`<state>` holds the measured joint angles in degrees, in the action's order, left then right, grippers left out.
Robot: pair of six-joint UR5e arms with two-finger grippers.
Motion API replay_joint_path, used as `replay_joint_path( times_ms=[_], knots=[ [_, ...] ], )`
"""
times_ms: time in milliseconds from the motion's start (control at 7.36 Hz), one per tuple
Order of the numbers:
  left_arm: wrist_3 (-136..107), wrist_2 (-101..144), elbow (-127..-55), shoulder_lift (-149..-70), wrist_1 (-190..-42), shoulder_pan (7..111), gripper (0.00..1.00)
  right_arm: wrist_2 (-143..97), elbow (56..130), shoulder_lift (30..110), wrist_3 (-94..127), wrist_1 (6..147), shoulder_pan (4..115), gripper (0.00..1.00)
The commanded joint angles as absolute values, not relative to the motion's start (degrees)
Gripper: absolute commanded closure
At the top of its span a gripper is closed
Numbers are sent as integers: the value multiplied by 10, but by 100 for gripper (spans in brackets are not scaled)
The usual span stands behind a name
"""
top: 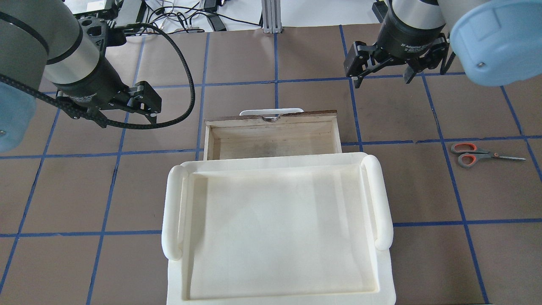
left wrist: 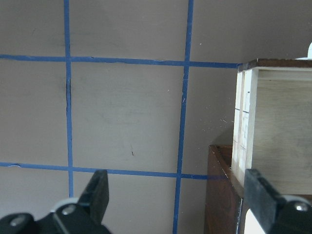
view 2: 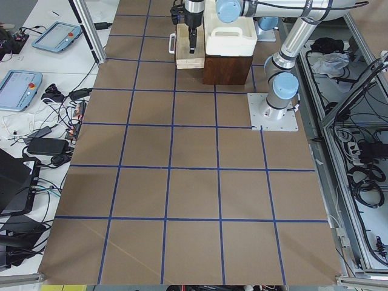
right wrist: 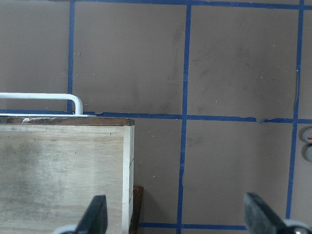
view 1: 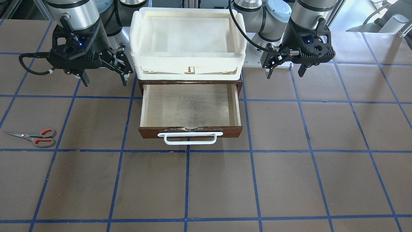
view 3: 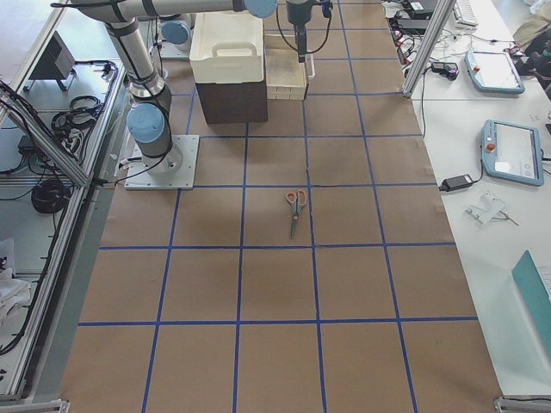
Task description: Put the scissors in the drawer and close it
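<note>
Wide open and empty, the right gripper (view 1: pixel 104 76) hung at the upper left of the front-facing view, just beside the cream tray (view 1: pixel 186 59). The left gripper (view 1: pixel 285 71), at the upper right, was spread as wide and held nothing.

The scissors (view 1: pixel 35 137) lay flat and closed on the table (view 1: pixel 289 180) near the left edge of that view, well apart from the drawer (view 1: pixel 236 109). The drawer stood pulled out at centre, its pale floor bare and its white handle (view 1: pixel 190 139) toward the bottom.

No step looked begun, so the pick-up came first. It probably fell to the right arm, which would have to travel down-frame, drop low and pinch a thin, flat object.

The right wrist view caught only slivers of the scissors' handles at its right edge. In the overhead view the left gripper's fingertips were visible past its wrist.
</note>
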<state>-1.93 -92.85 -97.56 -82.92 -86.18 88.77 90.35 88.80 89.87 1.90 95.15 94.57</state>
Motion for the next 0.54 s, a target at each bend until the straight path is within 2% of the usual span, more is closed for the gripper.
replay_joint_path(
  times_ms=[0, 408],
  knots=[
    [-19, -928, -975, -825, -862, 886, 0, 904, 889, 899, 18, 952, 946, 0],
    [-19, -928, -976, -825, -863, 887, 0, 903, 890, 892, -24, 954, 942, 0]
  ],
)
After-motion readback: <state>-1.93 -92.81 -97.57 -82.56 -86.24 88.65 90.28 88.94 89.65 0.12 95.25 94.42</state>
